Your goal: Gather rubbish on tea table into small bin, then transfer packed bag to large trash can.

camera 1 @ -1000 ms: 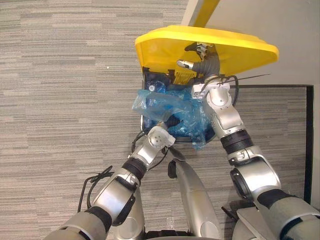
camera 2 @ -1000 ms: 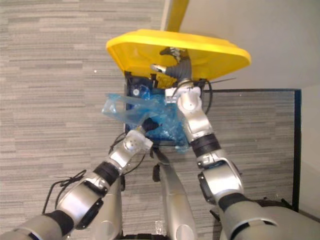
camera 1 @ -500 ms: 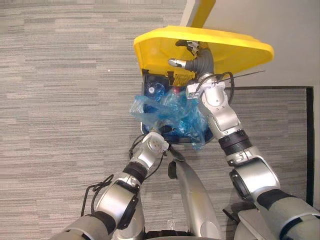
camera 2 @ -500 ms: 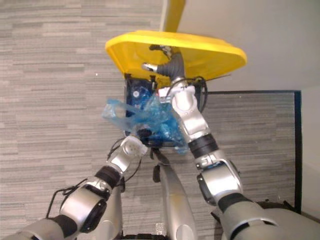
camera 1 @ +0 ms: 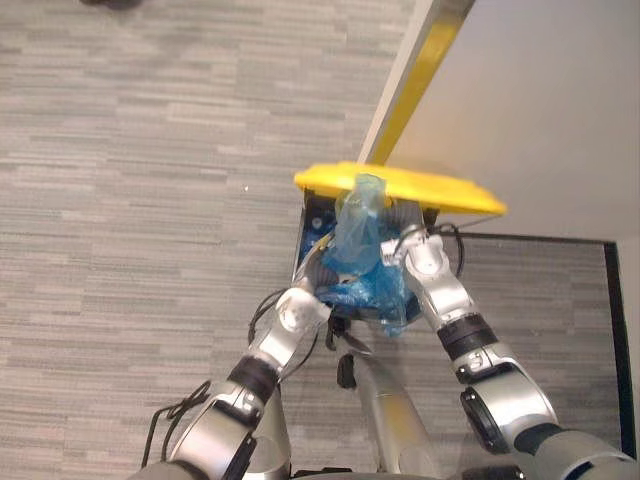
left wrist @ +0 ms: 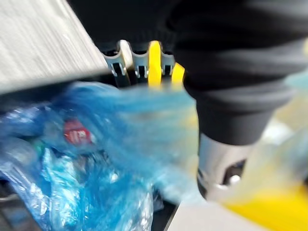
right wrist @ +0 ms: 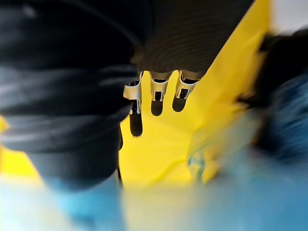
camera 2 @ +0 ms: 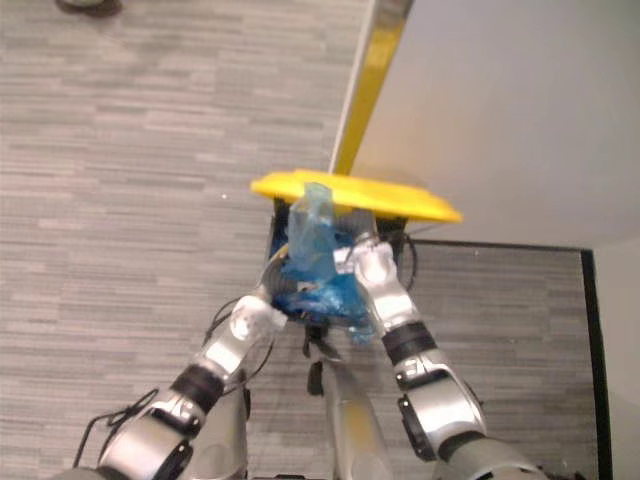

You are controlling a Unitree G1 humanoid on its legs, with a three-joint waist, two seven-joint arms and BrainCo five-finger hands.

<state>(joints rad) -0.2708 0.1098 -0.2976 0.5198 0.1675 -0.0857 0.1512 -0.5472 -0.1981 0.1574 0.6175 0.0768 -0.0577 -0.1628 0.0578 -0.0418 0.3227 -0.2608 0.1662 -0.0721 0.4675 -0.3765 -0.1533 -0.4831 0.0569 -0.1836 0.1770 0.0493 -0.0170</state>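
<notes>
The large trash can (camera 1: 311, 222) stands by the wall, its yellow lid (camera 1: 400, 187) open and nearly upright. A blue plastic bag (camera 1: 358, 225) full of rubbish sits in the can, its twisted top poking up in front of the lid's edge. Both arms reach into the opening. In the left wrist view my left hand (left wrist: 124, 60) has straight fingers just past the blue bag (left wrist: 86, 183), open, with a red-capped item inside the bag. In the right wrist view my right hand (right wrist: 156, 91) is open, its straight fingers against the underside of the yellow lid (right wrist: 159, 144).
A beige wall (camera 1: 540, 100) with a yellow corner strip (camera 1: 420, 70) rises right behind the can. Grey striped carpet (camera 1: 150, 200) spreads to the left. The same carpet goes on at the right, up to the wall's black skirting.
The camera has shifted. The lid has swung from leaning back to nearly upright, with the right hand at its underside. The bag has sunk into the can, its top now standing up.
</notes>
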